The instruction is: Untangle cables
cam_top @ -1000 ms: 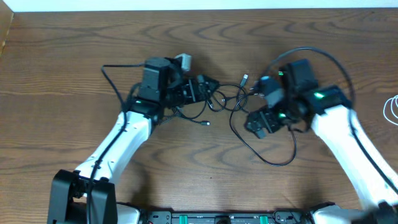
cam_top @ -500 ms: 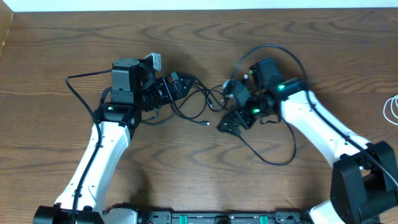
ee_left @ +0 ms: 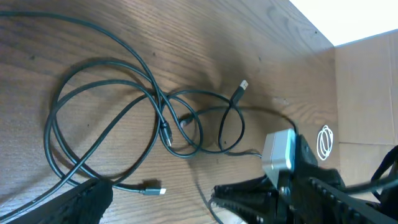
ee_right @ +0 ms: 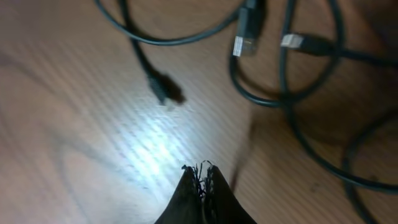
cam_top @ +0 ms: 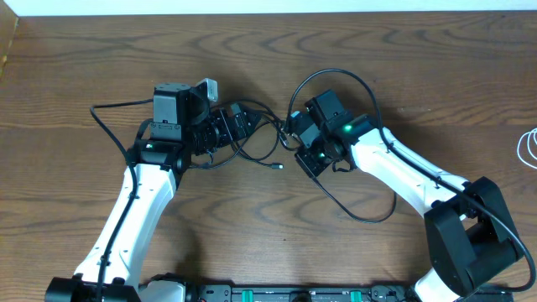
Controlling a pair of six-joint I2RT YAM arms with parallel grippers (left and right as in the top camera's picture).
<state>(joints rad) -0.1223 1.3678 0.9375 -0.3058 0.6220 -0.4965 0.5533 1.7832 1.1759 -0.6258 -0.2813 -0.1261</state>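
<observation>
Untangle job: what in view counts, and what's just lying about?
Job:
- black cables, tangled mid-table
- white cable, coiled apart at the right edge

Not job:
- arm wires, attached to the robot
- tan board at the far-left corner

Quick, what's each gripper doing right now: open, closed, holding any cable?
Left gripper: open, holding nothing.
Right gripper: shut, nothing visibly held.

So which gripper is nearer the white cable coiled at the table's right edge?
Right. The right gripper sits mid-table, left of the white cable; the left gripper lies even farther left.
</observation>
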